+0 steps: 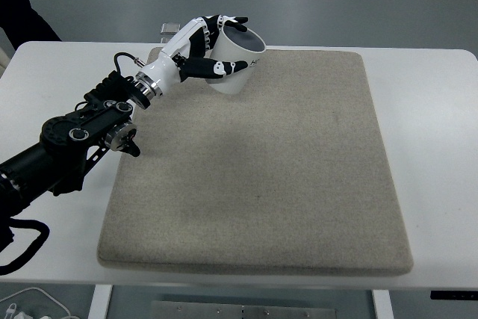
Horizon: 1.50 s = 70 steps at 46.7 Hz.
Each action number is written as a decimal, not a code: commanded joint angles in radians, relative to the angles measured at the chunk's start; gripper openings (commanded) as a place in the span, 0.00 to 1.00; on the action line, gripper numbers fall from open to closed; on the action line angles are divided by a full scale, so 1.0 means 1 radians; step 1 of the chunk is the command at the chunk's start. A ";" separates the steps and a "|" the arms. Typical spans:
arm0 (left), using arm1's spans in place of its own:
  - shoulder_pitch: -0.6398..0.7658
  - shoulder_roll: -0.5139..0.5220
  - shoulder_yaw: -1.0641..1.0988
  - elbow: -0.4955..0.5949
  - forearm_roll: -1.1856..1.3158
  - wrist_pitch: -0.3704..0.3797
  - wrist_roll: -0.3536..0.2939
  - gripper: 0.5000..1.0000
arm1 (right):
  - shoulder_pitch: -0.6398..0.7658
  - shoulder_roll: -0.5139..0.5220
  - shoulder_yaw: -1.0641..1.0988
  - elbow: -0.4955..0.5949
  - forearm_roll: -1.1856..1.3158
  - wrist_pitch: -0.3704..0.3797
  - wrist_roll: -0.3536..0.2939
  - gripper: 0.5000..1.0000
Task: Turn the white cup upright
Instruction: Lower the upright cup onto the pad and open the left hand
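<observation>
Nearest me lies the beige rectangular fabric mat on the white bench. My left robot hand grasps the white cylindrical cup, mouth up, tilted; release remains.

The left arm comes in from the near left and reaches to the far side. Its hand has fingers curled around something.

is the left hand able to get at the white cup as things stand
Yes, it looks so: the left hand already has its fingers wrapped around the white cup over the mat, nothing between them.
</observation>
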<state>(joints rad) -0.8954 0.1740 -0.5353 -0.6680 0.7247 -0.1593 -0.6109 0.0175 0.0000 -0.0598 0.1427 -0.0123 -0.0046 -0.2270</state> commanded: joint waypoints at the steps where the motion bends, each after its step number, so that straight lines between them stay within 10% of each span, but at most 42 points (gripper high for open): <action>1: 0.001 -0.002 0.000 0.002 0.033 0.020 0.000 0.20 | -0.001 0.000 0.000 0.000 0.000 0.000 0.000 0.86; 43: 0.067 -0.042 0.069 0.001 0.076 0.124 0.000 0.25 | 0.001 0.000 0.000 0.000 0.000 0.000 0.000 0.86; 54: 0.073 -0.042 0.069 0.001 0.075 0.132 0.000 0.62 | -0.001 0.000 0.000 0.000 0.000 0.000 0.000 0.86; 62: 0.075 -0.042 0.067 0.001 0.075 0.158 0.000 0.71 | -0.001 0.000 0.000 0.000 0.000 0.000 0.000 0.86; 64: 0.076 -0.042 0.066 -0.004 0.071 0.161 0.000 0.91 | 0.001 0.000 0.000 0.000 0.000 0.000 0.000 0.86; 70: 0.079 -0.042 0.058 -0.007 0.068 0.161 0.000 0.95 | -0.001 0.000 0.000 0.000 0.000 0.000 0.000 0.86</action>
<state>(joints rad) -0.8192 0.1319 -0.4700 -0.6729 0.7959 0.0016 -0.6109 0.0177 0.0000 -0.0598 0.1427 -0.0123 -0.0046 -0.2270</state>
